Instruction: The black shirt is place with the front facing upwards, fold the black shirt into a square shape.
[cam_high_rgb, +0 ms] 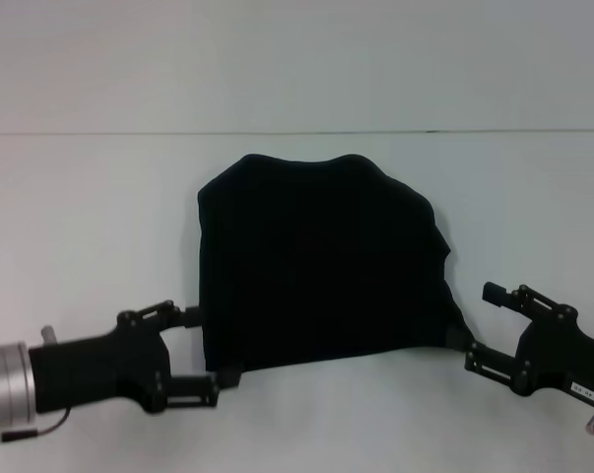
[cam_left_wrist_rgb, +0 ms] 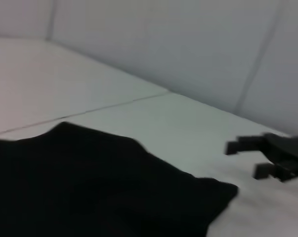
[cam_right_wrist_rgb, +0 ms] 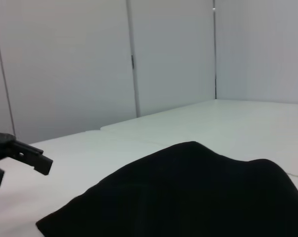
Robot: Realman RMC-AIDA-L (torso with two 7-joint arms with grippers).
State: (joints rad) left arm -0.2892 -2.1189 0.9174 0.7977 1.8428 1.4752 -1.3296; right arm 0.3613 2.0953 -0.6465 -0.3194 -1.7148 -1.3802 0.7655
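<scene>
The black shirt [cam_high_rgb: 321, 264] lies on the white table [cam_high_rgb: 90, 227], already gathered into a rough, nearly square block with rounded far corners; no lettering shows on its upper face. Its near edge runs across the robot's front, slightly slanted, and both arms sit at the ends of that edge.

The left gripper [cam_high_rgb: 210, 351] is at the near left corner, its jaws spread, one finger along the shirt's left side and the other just at the near corner. It appears to touch the cloth there, though black on black makes that hard to confirm.

The right gripper [cam_high_rgb: 482, 327] is at the near right corner, its jaws also spread, with the lower finger meeting the corner tip and nothing clamped.

The shirt lies between the two grippers, which sit at its near corners. Neither arm is clearly nearer; any further fold would likely carry the near edge forward over the block.
</scene>
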